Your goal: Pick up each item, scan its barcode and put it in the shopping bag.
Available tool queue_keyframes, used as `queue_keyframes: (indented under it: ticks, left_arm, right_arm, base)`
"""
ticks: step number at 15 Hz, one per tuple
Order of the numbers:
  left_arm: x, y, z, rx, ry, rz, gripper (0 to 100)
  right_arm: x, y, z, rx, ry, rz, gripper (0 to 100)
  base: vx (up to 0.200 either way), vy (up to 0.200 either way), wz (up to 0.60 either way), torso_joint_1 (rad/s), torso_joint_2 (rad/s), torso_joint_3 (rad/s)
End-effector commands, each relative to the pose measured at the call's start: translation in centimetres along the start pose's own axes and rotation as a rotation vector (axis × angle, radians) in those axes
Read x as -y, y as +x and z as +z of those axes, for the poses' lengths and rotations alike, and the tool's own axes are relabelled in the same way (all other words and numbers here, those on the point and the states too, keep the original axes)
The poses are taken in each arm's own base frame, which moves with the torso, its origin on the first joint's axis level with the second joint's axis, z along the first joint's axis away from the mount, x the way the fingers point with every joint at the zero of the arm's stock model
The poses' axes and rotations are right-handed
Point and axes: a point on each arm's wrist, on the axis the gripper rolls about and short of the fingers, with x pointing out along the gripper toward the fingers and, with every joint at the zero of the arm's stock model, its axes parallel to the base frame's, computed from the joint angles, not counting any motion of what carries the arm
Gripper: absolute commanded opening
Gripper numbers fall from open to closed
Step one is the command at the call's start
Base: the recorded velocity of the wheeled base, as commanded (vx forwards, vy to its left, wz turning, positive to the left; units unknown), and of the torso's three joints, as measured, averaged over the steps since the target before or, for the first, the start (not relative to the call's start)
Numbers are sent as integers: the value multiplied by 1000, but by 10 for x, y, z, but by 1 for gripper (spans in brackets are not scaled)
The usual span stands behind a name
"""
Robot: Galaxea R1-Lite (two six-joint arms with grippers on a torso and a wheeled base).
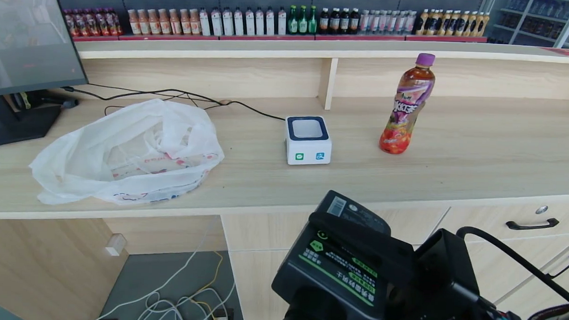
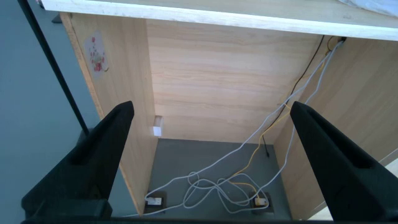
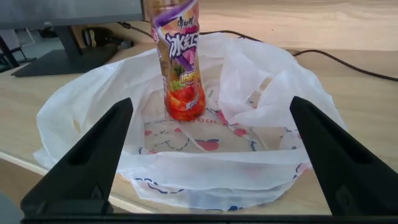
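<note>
In the head view a purple-capped drink bottle (image 1: 407, 105) stands upright on the wooden counter, to the right of the white barcode scanner (image 1: 308, 139). The white shopping bag (image 1: 128, 152) lies open at the counter's left. In the right wrist view a like bottle (image 3: 180, 62) stands upright inside the open bag (image 3: 261, 143), beyond my right gripper (image 3: 211, 107), which is open with nothing between its fingers. My left gripper (image 2: 211, 107) is open and empty, below the counter's edge, facing the cabinet recess. My right arm's wrist (image 1: 352, 266) is raised above the counter's level.
A monitor (image 1: 28, 32) on a black stand occupies the counter's far left, with cables running to the scanner. Loose cables (image 2: 217, 183) lie on the floor under the counter. Drawers with black handles (image 1: 532, 224) are at the right front. Shelves of bottles line the back.
</note>
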Motion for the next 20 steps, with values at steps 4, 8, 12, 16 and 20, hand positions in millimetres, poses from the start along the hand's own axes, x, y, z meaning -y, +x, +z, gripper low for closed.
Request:
queue_keyframes:
  ticks: [4, 8, 12, 16, 20]
  left_arm:
    - [0, 0, 0, 0, 2, 0, 100]
    - [0, 0, 0, 0, 2, 0, 100]
    - [0, 0, 0, -2, 2, 0, 100]
    - [0, 0, 0, 0, 0, 0, 100]
    - [0, 0, 0, 0, 0, 0, 100]
  right_arm:
    - [6, -3, 7, 20, 1, -19, 100]
    - [10, -2, 9, 30, -1, -36, 100]
    - [12, -3, 10, 34, -2, -42, 100]
    - [14, -5, 13, 43, -1, -46, 100]
    - [14, -8, 12, 36, -3, -46, 100]
  base:
    - [0, 0, 0, 0, 0, 0]
    - [0, -200, 0, -5, -1, 5]
    - [0, -200, 0, 7, 4, 2]
    - [0, -200, 0, 2, 1, 5]
    - [0, -200, 0, 2, 7, 2]
